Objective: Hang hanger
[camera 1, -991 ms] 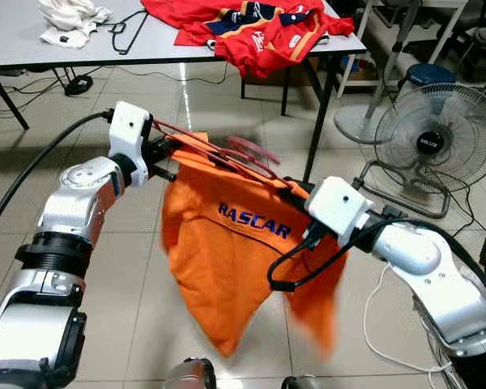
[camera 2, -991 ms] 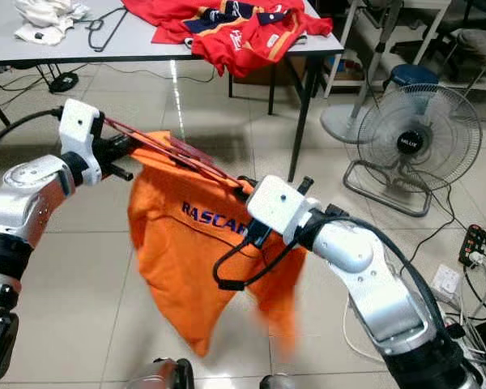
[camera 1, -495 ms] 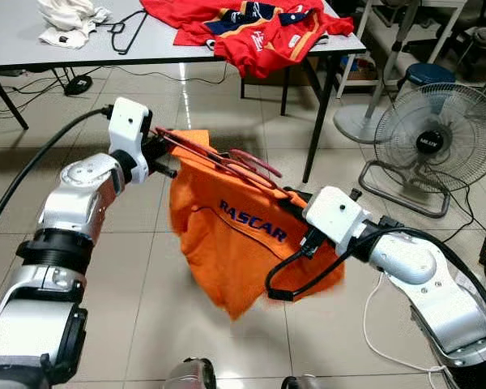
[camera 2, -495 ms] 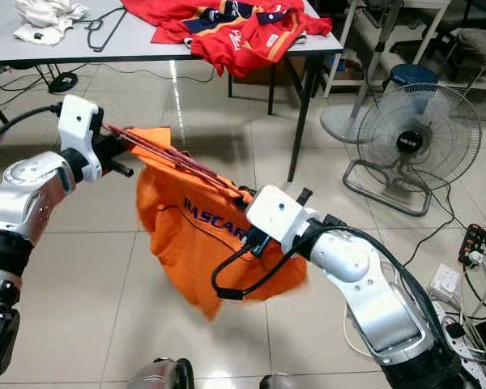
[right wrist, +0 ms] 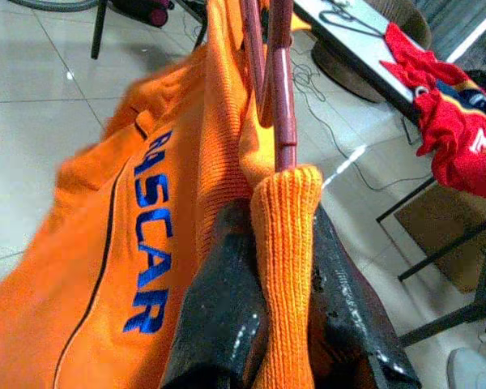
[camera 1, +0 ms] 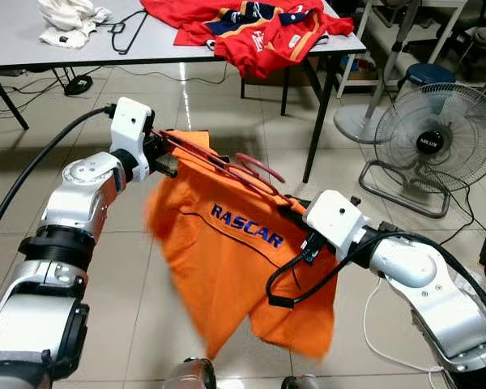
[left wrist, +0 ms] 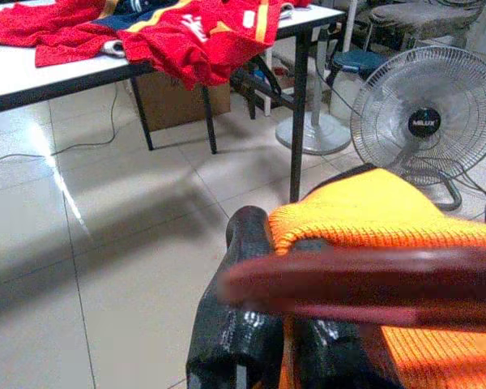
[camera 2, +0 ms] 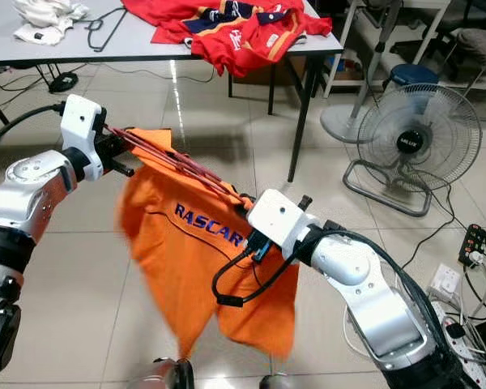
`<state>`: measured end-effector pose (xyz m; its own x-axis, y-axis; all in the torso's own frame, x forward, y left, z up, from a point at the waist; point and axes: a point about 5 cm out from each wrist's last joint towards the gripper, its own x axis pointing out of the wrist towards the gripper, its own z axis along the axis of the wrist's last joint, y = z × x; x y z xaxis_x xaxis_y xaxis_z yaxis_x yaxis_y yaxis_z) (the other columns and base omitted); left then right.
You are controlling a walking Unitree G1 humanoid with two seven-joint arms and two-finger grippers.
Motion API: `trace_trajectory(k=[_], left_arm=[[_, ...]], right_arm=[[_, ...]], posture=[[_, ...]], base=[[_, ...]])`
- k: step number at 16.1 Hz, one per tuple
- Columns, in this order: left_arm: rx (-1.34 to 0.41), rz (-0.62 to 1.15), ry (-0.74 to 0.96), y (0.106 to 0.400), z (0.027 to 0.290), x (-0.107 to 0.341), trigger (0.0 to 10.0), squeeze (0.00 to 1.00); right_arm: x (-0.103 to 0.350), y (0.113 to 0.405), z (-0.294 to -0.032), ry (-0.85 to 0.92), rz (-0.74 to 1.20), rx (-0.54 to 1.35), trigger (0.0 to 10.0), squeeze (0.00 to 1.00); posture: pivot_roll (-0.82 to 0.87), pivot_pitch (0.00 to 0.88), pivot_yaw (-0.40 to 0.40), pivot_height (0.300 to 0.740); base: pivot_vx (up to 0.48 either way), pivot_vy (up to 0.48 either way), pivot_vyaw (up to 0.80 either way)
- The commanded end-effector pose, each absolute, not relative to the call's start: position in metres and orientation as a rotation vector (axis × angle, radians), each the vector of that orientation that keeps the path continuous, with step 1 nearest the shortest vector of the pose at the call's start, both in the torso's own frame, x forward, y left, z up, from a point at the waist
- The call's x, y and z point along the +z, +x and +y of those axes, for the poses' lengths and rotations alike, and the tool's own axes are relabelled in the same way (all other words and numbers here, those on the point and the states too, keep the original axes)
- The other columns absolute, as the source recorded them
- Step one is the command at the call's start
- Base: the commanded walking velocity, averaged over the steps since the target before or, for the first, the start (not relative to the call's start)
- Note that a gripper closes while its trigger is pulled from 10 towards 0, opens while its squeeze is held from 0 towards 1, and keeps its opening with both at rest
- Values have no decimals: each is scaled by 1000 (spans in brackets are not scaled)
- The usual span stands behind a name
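Observation:
An orange shirt [camera 1: 235, 267] with blue "RASCAR" lettering hangs on a dark red hanger [camera 1: 219, 162] held level between my two arms above the floor. My left gripper [camera 1: 164, 151] is shut on the orange cloth, and the hanger's left end lies free above its fingers. My right gripper [camera 1: 296, 207] is shut on the hanger's right end, with orange cloth [right wrist: 283, 243] pinched between its black fingers [right wrist: 219, 308]. The hanger's hook [camera 1: 259, 165] lies sideways, towards the table. The shirt's hem is blurred.
A grey table [camera 1: 81, 40] stands behind with red garments [camera 1: 251, 28], a white cloth [camera 1: 69, 20] and a black hanger [camera 1: 125, 32]. A floor fan [camera 1: 433, 146] is at the right, cables [camera 1: 373, 324] on the tiles beside it. A black table leg [camera 1: 320, 121] is just behind the shirt.
The shirt has swung: its hem was bunched up to the right half a second ago and now hangs long, spread to the left. Both grippers keep their hold.

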<state>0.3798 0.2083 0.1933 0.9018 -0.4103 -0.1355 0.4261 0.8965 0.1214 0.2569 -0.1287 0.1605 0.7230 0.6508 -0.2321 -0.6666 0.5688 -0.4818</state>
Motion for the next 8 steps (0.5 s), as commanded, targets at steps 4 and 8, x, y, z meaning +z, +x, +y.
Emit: trace_trajectory(k=[4, 8], left_arm=[[-77, -7, 204, 375, 282, 236, 0, 0], [-165, 51, 166, 372, 263, 212, 10000, 1000]], right_arm=[[133, 261, -196, -636, 313, 524, 10000, 0], [157, 271, -184, -600, 180, 587, 10000, 0]], posture=[[-58, 98, 51, 740], [-62, 91, 52, 740]], base=[[0, 0, 0], [0, 0, 0]])
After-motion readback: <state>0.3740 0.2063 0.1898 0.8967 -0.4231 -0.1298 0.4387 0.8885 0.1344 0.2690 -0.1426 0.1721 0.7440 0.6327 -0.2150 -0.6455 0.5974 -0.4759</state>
